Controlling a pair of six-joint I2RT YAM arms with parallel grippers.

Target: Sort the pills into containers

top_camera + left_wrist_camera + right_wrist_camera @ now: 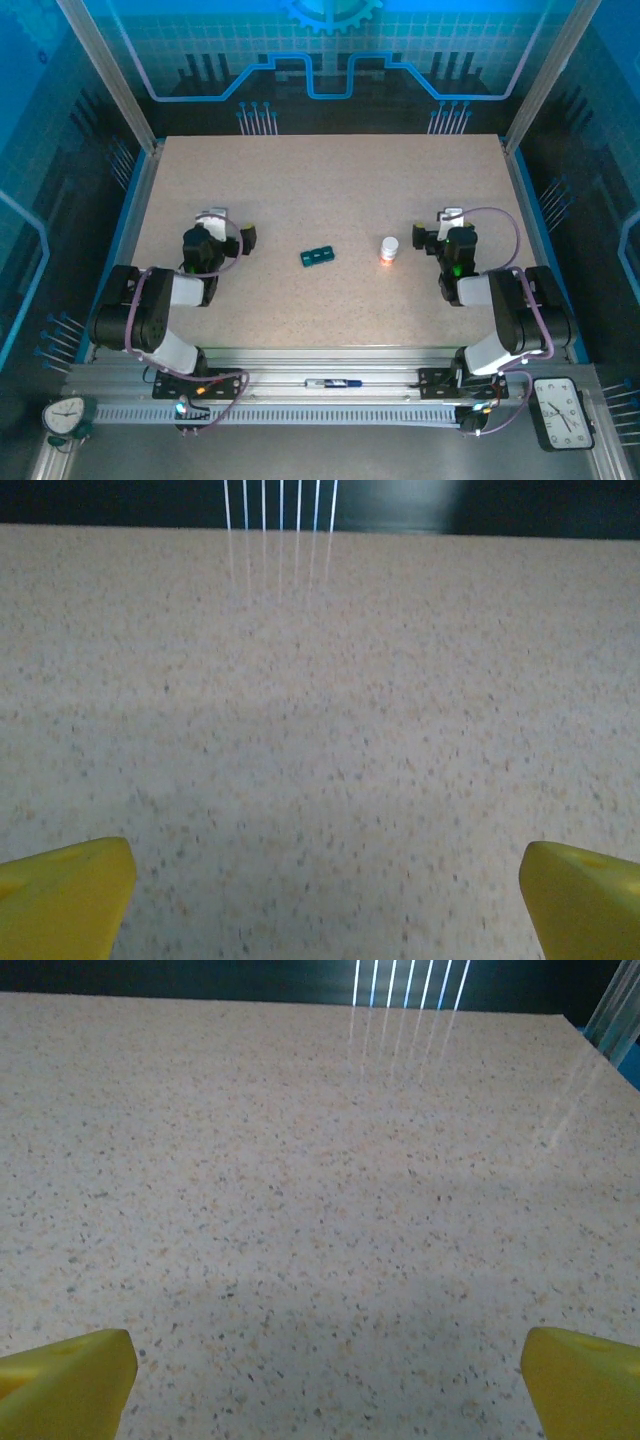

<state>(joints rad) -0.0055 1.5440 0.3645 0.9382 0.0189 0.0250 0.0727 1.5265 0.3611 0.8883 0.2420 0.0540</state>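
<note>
The left gripper (325, 905) and right gripper (325, 1385) are both hanging spread wide, holding nothing, over bare speckled table (330, 180), with open room running ahead to the far edge. Between them the teal pill box (317, 256) is lying flat at mid-table, well apart from either, and a small white bottle (389, 248) is standing to its right, near the right gripper. What the box's compartments are holding is too small to make out.

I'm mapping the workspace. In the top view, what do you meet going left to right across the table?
left end effector → pill box → pill bottle → right end effector
</note>
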